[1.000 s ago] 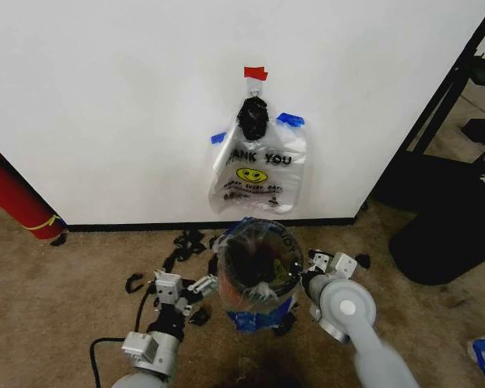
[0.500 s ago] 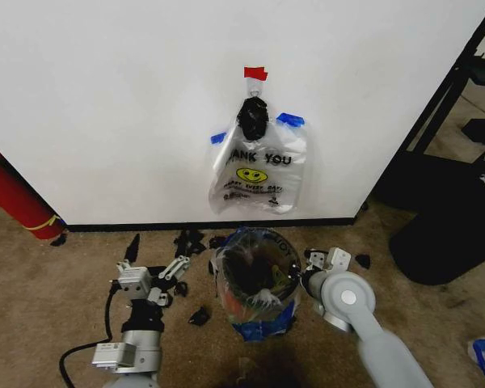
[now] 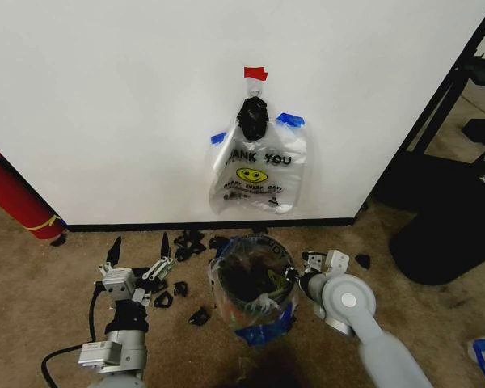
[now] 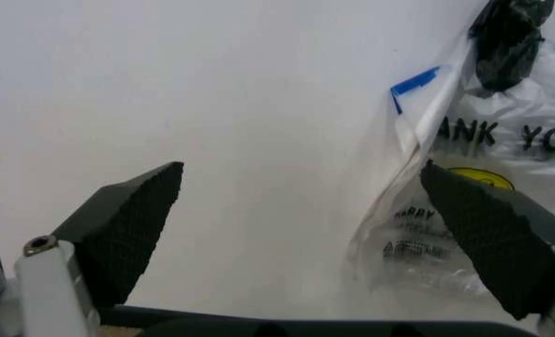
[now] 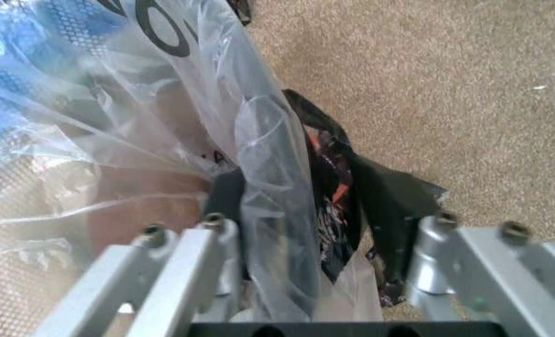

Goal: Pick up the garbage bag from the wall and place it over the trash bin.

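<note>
While left pincer (image 3: 139, 260) gapes aside, right pincer (image 3: 294, 273) touches garbage bag (image 3: 255, 284).

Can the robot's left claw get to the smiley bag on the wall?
Probably yes. The left claw is open and faces the smiley bag, with bare wall and carpet between them. The bin stands to its side.

Thin, crinkly, glossy clear plastic garbage bag (image 5: 258, 140) lies between my right claw's two black fingertips; matt, rough beige carpet floor (image 5: 464, 84).
</note>
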Robot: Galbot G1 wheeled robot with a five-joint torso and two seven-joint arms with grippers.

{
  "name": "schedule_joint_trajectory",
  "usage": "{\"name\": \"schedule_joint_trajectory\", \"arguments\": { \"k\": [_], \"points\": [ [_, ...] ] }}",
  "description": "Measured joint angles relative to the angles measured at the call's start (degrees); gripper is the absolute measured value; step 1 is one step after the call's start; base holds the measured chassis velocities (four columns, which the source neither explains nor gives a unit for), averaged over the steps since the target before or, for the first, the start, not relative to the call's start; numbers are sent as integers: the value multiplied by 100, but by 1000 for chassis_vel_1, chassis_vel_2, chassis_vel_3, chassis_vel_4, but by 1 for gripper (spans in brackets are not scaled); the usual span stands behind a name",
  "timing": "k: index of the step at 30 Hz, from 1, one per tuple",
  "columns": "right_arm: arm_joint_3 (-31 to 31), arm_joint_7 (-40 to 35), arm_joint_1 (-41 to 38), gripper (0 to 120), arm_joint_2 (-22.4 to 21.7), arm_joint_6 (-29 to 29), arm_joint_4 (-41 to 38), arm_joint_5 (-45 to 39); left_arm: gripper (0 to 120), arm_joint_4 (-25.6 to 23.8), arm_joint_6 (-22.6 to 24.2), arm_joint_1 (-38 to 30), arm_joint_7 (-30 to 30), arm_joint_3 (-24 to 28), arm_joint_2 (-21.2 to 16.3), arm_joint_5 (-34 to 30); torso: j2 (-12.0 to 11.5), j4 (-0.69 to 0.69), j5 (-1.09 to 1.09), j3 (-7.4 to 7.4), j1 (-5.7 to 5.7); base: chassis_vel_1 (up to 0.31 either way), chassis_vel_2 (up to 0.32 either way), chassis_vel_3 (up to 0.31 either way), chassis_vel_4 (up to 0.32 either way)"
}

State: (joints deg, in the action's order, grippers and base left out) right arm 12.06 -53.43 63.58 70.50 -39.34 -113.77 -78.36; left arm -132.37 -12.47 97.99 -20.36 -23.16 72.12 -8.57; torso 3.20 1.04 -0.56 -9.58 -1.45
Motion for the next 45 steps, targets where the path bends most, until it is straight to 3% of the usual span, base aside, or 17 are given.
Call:
{"name": "schedule_joint_trajectory", "arguments": {
  "k": [17, 24, 27, 29, 30, 32, 34, 35, 40, 45],
  "points": [
    [38, 381, 191, 98, 3, 39, -105, 397, 100, -3, 33, 28, 4, 69, 29, 5, 0, 0, 0, 0, 0, 0, 0, 0, 0],
    [38, 437, 200, 100, -1, 50, -98, 472, 100, -14, 37, 44, 5, 69, 34, 14, 0, 0, 0, 0, 0, 0, 0, 0, 0],
    [38, 814, 263, 100, -26, 201, -110, 856, 100, -26, 37, 53, 5, 71, 46, 22, 0, 0, 0, 0, 0, 0, 0, 0, 0],
    [31, 1321, 351, 100, -45, 469, -163, 1343, 100, -32, 37, 62, 6, 71, 47, 25, 0, -1, 1, 0, 0, 0, 0, 0, 0],
    [19, 1958, 492, 100, -84, 922, -255, 2025, 100, -28, 39, 57, 6, 62, 46, 26, 0, -1, 1, 0, 0, 0, 0, 0, 0],
    [26, 2546, 683, 100, -145, 1615, -377, 2983, 100, 29, 43, 33, 5, 39, 48, 26, 0, 0, 0, 0, 0, 0, 0, 0, 0],
    [101, 2901, 878, 100, -192, 2240, -482, 3681, 100, 81, 43, 16, 5, 19, 67, 28, 0, -1, 1, 0, 0, 0, 0, 0, 0],
    [101, 2901, 878, 100, -192, 2240, -482, 3681, 100, 81, 43, 16, 5, 19, 67, 28, 0, -1, 1, 0, 0, 0, 0, 0, 0],
    [690, 4099, 1779, 100, -150, 4712, -548, 6308, 100, 344, -157, -34, 1, -120, 237, 223, 0, -1, -1, 1, 0, 0, 0, 0, 0],
    [1319, 4525, 2662, 100, 244, 5713, -740, 6954, 100, 484, -600, 58, 58, -212, 408, 574, 0, 0, 0, 1, 0, 0, 0, 0, 0]
  ]
}}
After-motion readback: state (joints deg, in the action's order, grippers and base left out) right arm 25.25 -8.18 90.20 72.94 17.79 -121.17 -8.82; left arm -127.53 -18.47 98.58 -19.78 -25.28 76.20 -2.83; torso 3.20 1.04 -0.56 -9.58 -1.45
